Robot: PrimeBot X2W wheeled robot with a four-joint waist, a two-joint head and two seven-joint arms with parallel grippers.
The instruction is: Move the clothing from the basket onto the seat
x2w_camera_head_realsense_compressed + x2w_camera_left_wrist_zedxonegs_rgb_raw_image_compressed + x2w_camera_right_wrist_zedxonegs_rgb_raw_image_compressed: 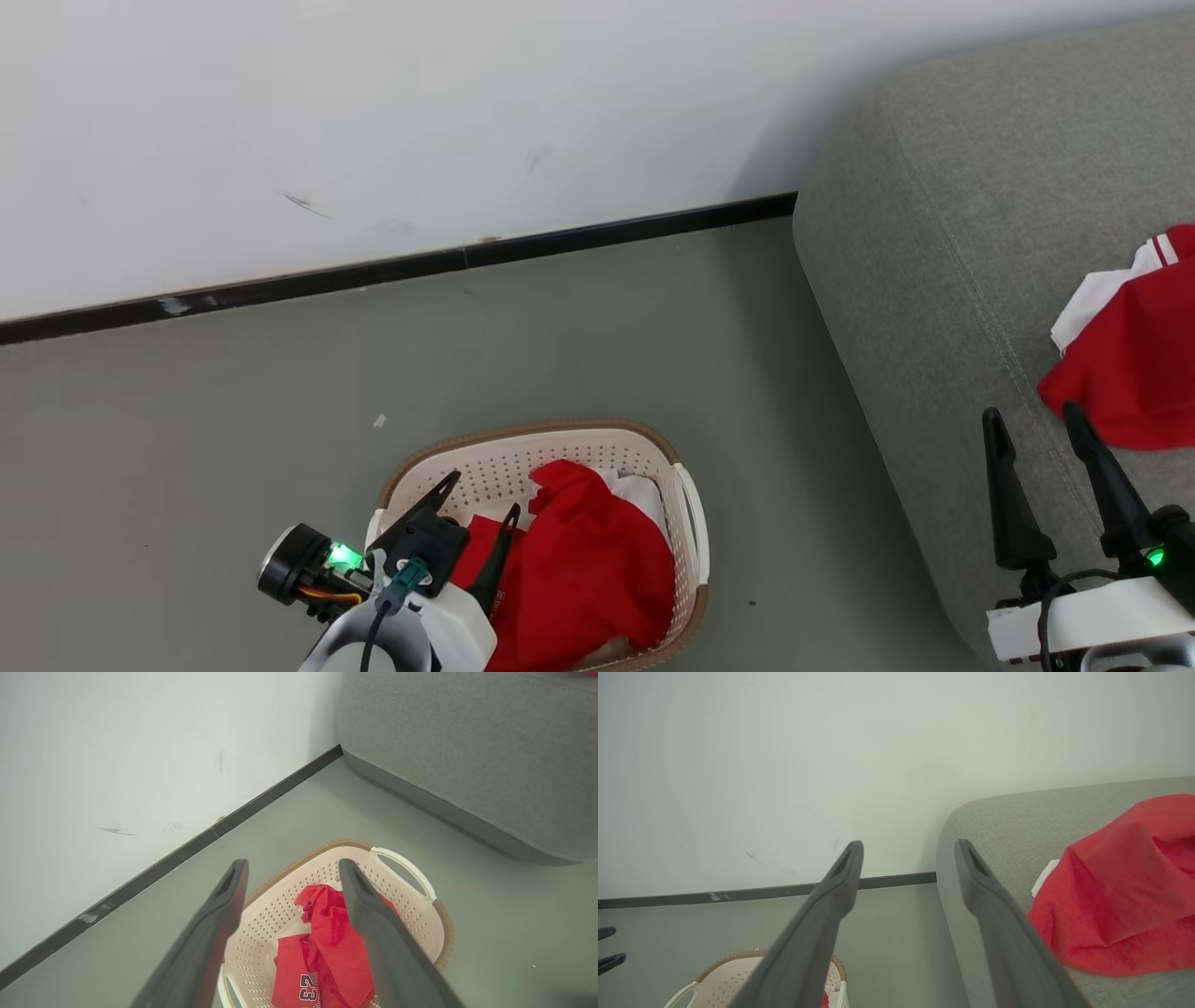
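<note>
so most of the red clothing (579,560) is sitting in the basket (597,439), a crumpled heap with a bit of white poking out at the back, and the left wrist view shows a printed 23 on the piece nearest that camera. one more red garment (1134,373) with a white panel and a thin striped cuff is lying on the seat (934,233), right at the right edge of the head view, bunched up rather than flat. the basket stands on the grey floor (233,448) to the left of the seat's rounded corner, with a strip of bare floor between them, and the white wall (373,112) with its dark skirting (392,269) runs behind both. the left gripper (485,493) hangs over the basket's left end with its two fingers spread and nothing between them; one fingertip overlaps the red cloth in the head view, and I can't tell if it actually touches. the right gripper (1032,412) is over the seat, fingers parted too and holding nothing, with the garment just to its right and a little grey fabric showing in between
</note>
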